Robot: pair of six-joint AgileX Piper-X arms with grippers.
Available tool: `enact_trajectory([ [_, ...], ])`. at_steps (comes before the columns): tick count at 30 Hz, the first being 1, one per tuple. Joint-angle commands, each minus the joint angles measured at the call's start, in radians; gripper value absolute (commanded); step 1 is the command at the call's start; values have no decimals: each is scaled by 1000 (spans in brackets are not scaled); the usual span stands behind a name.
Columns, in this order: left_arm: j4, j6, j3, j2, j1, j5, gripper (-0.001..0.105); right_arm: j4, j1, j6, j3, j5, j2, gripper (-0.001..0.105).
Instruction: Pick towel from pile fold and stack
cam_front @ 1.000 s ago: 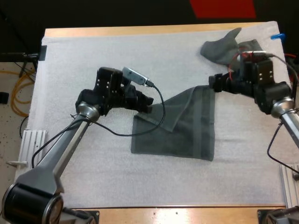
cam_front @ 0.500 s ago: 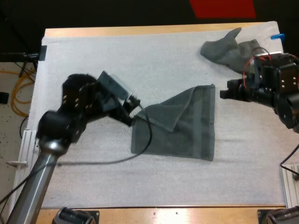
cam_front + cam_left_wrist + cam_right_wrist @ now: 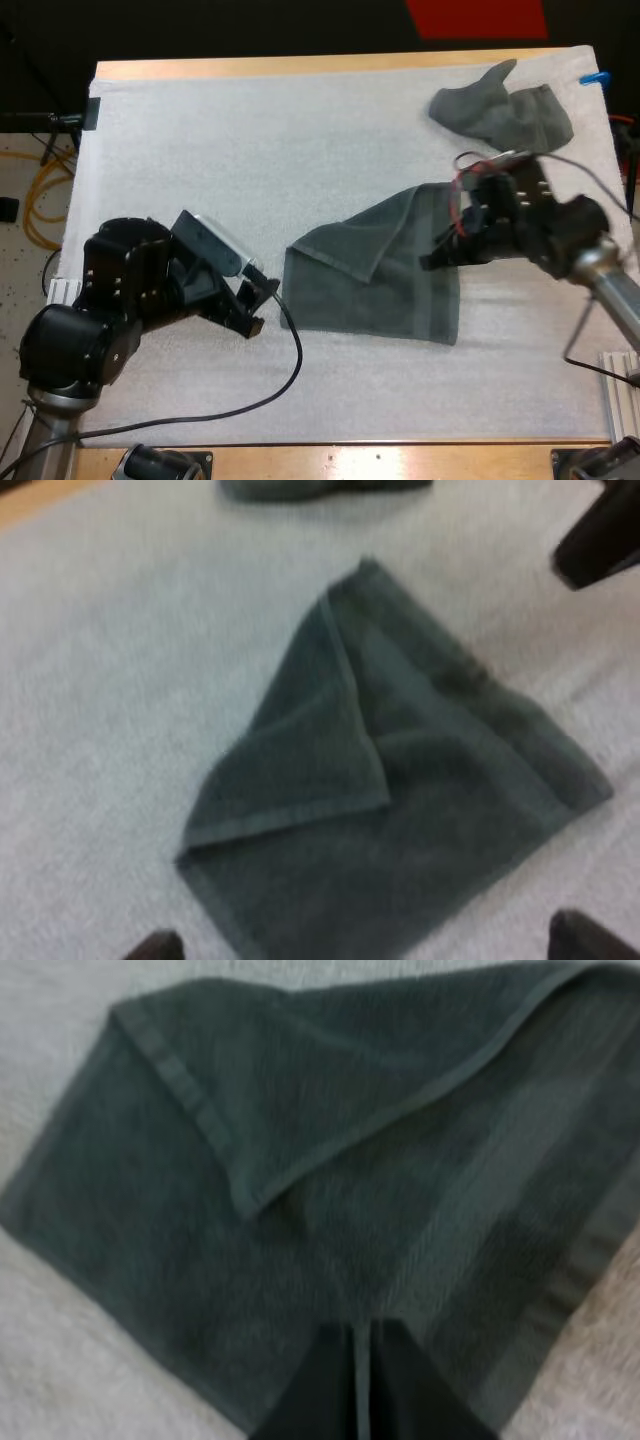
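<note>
A dark grey-green towel (image 3: 385, 275) lies flat on the middle of the mat, with one corner folded over as a triangular flap (image 3: 300, 750). My left gripper (image 3: 262, 305) stands open just off the towel's left edge, its fingertips (image 3: 155, 945) wide apart and clear of the cloth (image 3: 420, 810). My right gripper (image 3: 435, 262) is shut, its two fingers (image 3: 330, 1385) touching, with the tips down over the towel's right part (image 3: 300, 1170). A crumpled towel (image 3: 500, 105) sits at the far right of the mat.
The white mat (image 3: 250, 150) has free room on its left and far side and along the front. My right arm reaches in over the towel's right edge. The crumpled towel (image 3: 320, 488) lies just behind it.
My left gripper has let go of the towel's left corner and drawn back toward the front left, opening. My right gripper has shut and swung from beyond the towel's far corner onto its right part.
</note>
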Motion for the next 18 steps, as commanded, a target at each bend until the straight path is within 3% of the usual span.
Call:
enact_trajectory([
  [1, 28, -7, -4, -9, 1, -1, 69, 19, 3, -12, -17, 8, 44, 0],
  [6, 66, -7, -4, -10, 1, 5, 69, 81, 3, -44, -119, 14, 197, 0],
  [12, 66, -9, -4, -10, 1, 5, 69, 204, 3, -126, -303, 114, 407, 0],
  [18, 66, -12, -4, -10, 1, 28, 69, 256, 12, -156, -396, 104, 559, 0],
])
